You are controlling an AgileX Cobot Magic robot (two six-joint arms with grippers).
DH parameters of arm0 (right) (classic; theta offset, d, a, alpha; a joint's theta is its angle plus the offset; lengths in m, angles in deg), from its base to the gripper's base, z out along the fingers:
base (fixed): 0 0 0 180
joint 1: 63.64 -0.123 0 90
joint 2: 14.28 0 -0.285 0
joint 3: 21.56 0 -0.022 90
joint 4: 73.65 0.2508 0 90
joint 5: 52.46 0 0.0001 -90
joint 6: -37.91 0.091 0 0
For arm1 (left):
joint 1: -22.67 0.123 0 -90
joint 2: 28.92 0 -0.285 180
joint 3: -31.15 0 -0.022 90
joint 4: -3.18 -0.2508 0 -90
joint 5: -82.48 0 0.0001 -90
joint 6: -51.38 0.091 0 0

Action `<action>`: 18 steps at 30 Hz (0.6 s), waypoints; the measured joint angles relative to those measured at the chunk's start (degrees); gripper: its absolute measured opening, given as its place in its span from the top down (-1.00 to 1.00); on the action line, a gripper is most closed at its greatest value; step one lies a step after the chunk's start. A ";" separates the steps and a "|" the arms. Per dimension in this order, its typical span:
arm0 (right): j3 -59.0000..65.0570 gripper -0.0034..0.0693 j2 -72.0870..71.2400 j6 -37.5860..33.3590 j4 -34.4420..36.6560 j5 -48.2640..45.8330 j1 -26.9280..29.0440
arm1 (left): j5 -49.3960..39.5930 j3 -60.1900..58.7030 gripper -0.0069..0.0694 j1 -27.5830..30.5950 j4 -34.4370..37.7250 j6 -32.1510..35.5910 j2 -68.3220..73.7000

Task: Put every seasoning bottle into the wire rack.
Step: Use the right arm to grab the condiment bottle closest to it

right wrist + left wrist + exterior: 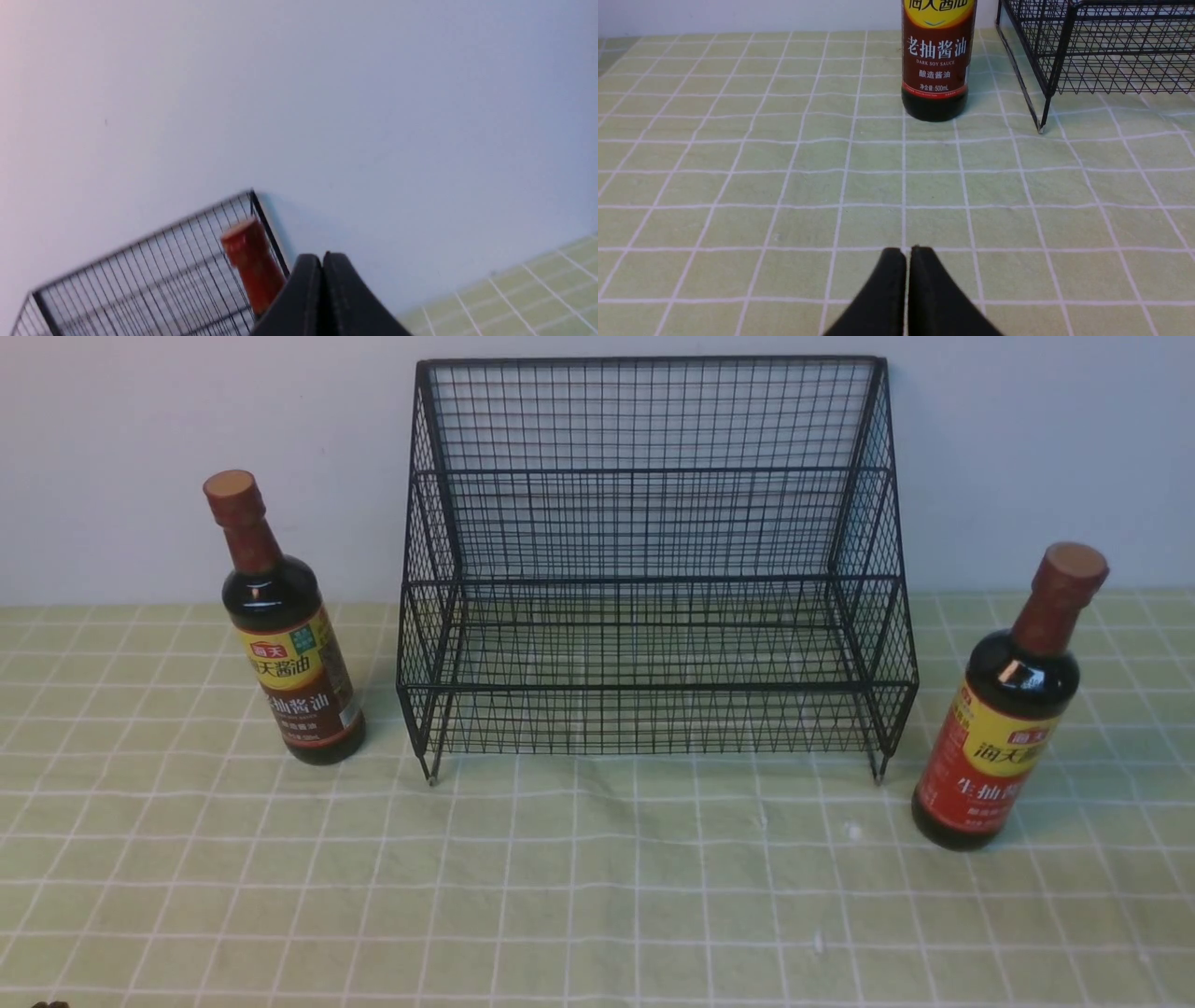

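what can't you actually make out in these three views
Left wrist view: brown-label bottle loses neck and cap past the top edge; wire rack is cropped too.
Right wrist view: red-label bottle is blurred, its body hidden by the right gripper and the edge.
Front view: labels' fine print too small.

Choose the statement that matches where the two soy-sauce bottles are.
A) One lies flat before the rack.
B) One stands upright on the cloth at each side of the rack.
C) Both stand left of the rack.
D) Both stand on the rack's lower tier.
B: the brown-label bottle stands on the tablecloth left of the wire rack, the red-label bottle on its right, both outside it.
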 joint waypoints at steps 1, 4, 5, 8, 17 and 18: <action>0.00 0.94 0.00 0.06 0.67 1.11 0.00 | 0.00 0.00 0.84 0.00 0.00 0.00 0.00; 0.00 0.94 0.00 1.99 1.49 3.82 0.00 | 0.00 0.00 0.84 0.00 0.00 0.00 0.00; 0.00 0.94 0.00 3.09 1.55 5.01 0.00 | 0.00 0.00 0.84 0.00 0.00 0.00 0.00; -1.33 0.94 0.00 6.50 0.10 4.32 0.00 | 0.00 0.00 0.84 0.00 0.00 0.00 0.00; -31.74 0.94 20.53 6.91 -15.90 -29.82 0.00 | 0.00 0.00 0.84 0.00 0.05 0.00 0.00; -35.99 0.94 24.54 4.94 -15.82 -35.92 0.00 | 0.00 0.00 0.84 0.00 0.05 0.00 0.00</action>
